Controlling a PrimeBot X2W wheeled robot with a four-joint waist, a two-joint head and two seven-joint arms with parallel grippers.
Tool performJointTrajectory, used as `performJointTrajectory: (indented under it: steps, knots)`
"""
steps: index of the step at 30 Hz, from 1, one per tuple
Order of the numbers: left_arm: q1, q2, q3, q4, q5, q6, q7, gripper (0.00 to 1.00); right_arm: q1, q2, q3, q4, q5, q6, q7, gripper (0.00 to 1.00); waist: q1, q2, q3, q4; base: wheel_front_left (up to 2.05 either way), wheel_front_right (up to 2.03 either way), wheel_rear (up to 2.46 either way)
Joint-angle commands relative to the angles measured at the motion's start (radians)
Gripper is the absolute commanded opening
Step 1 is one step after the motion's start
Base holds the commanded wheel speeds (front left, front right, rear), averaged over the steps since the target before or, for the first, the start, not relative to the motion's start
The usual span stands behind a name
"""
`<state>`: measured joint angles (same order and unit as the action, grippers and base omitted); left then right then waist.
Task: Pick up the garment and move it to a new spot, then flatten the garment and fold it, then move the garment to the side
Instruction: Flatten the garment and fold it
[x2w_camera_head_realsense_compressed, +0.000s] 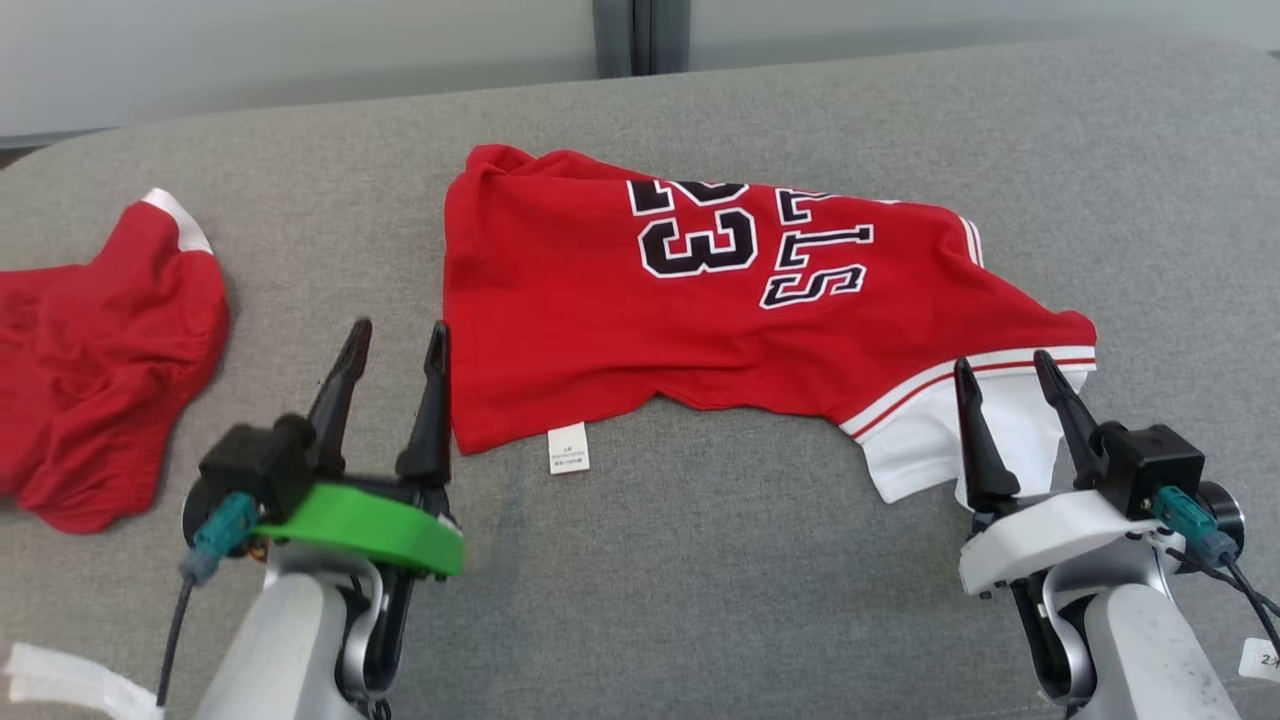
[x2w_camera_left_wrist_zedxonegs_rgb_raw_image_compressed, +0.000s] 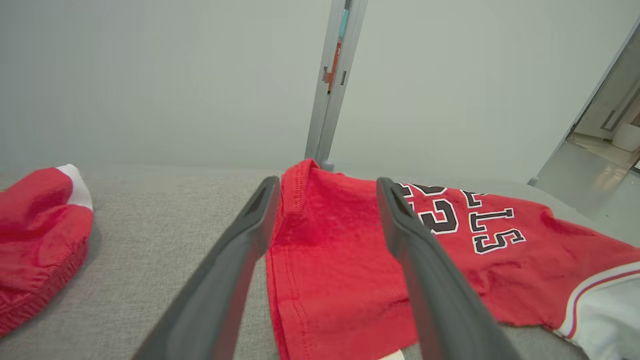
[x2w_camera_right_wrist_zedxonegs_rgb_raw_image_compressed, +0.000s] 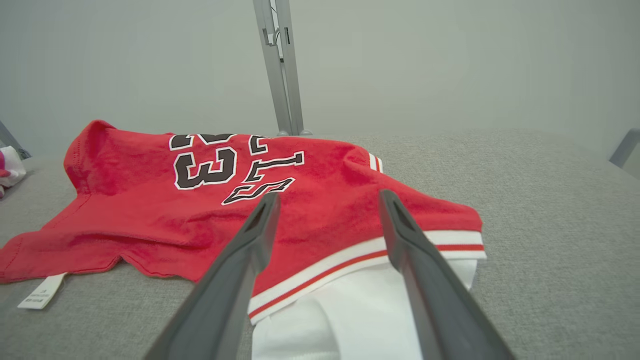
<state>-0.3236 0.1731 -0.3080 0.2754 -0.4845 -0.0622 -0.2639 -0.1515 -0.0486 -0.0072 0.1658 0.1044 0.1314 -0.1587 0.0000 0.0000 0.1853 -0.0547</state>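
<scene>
Head view: red garment (x2w_camera_head_realsense_compressed: 600, 300) on grey surface (x2w_camera_head_realsense_compressed: 700, 560), pale wall (x2w_camera_head_realsense_compressed: 300, 50).

Pale grey forearms (x2w_camera_head_realsense_compressed: 285, 640), black tapered fingers (x2w_camera_head_realsense_compressed: 340, 390), green collar (x2w_camera_head_realsense_compressed: 370, 525) on left hand (x2w_camera_head_realsense_compressed: 399, 330), white collar (x2w_camera_head_realsense_compressed: 1040, 540) on right hand (x2w_camera_head_realsense_compressed: 1002, 362), teal plugs (x2w_camera_head_realsense_compressed: 222, 530)

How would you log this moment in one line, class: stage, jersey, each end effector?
stage: not yet folded | jersey: spread out, rumpled | left end effector: open, beside jersey's left edge | right end effector: open, at jersey's right end

Red numbered jersey (x2w_camera_head_realsense_compressed: 640, 320), not yet folded, lying rumpled on grey cushion, tag out
</scene>
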Motion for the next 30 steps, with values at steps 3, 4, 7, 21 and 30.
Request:
performJointTrajectory:
  steps: [3,4,7,21,30]
  knots:
    - [0.096,-0.02,0.041,-0.008,0.043,-0.012,0.0,1.0,0.033,-0.003,-0.017,0.014,0.008,-0.001,0.014,1.0,0.0,0.0,-0.079,0.032,0.0,0.0,0.0]
    - [0.122,-0.027,0.053,-0.011,0.051,-0.017,0.0,1.0,0.041,-0.003,-0.024,0.017,0.008,-0.001,0.017,1.0,0.0,0.0,-0.091,0.033,0.0,0.0,0.0]
    - [0.184,-0.043,0.093,-0.016,0.073,-0.026,0.0,1.0,0.06,-0.003,-0.031,0.023,0.004,-0.001,0.033,1.0,0.0,0.0,-0.115,0.036,0.0,0.0,0.0]
    - [0.318,-0.072,0.248,-0.05,0.15,-0.051,-0.001,1.0,0.13,-0.003,-0.063,0.004,-0.027,-0.001,0.064,1.0,0.0,0.0,-0.18,0.048,0.0,0.0,0.0]
    - [0.321,-0.084,0.284,-0.046,0.16,-0.061,-0.001,1.0,0.145,-0.003,-0.042,-0.026,-0.023,-0.001,0.053,1.0,0.0,0.0,-0.174,0.039,0.0,0.0,0.0]
